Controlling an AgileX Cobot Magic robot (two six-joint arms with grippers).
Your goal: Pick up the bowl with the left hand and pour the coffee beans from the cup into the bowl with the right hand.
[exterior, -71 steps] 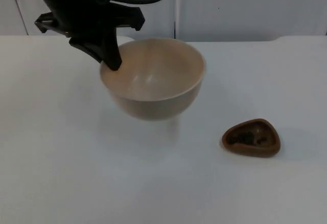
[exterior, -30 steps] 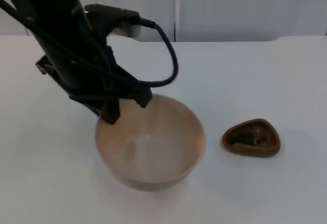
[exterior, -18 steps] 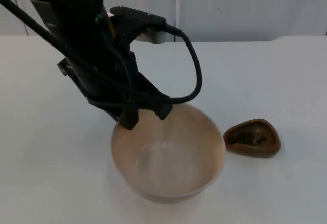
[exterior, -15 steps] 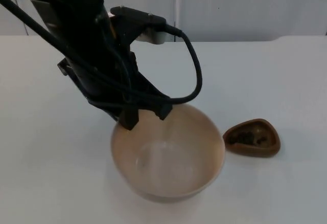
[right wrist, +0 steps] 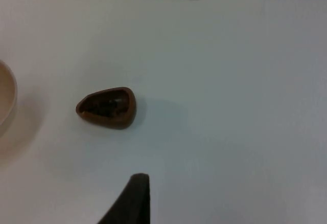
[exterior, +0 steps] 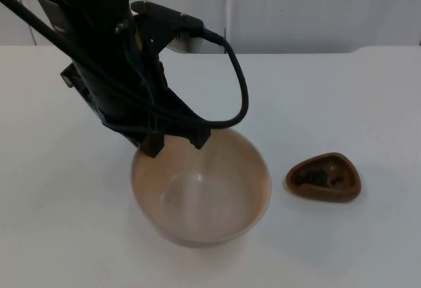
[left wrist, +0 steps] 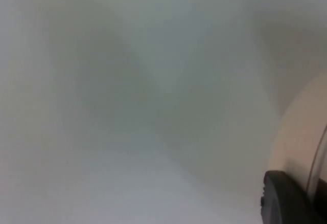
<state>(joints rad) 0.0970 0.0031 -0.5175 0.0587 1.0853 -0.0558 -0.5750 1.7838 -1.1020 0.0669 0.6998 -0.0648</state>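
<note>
While left gripper [exterior: 172, 142] clamps rim, beige bowl [exterior: 200, 196] sits empty.

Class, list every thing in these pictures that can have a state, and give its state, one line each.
Bowl: upright, empty, rim gripped by the left gripper.
Cup: upright on the table, dark coffee beans inside, untouched.
Left gripper: shut on the bowl's far rim.
Right gripper: above the table, apart from the cup, waiting.
</note>
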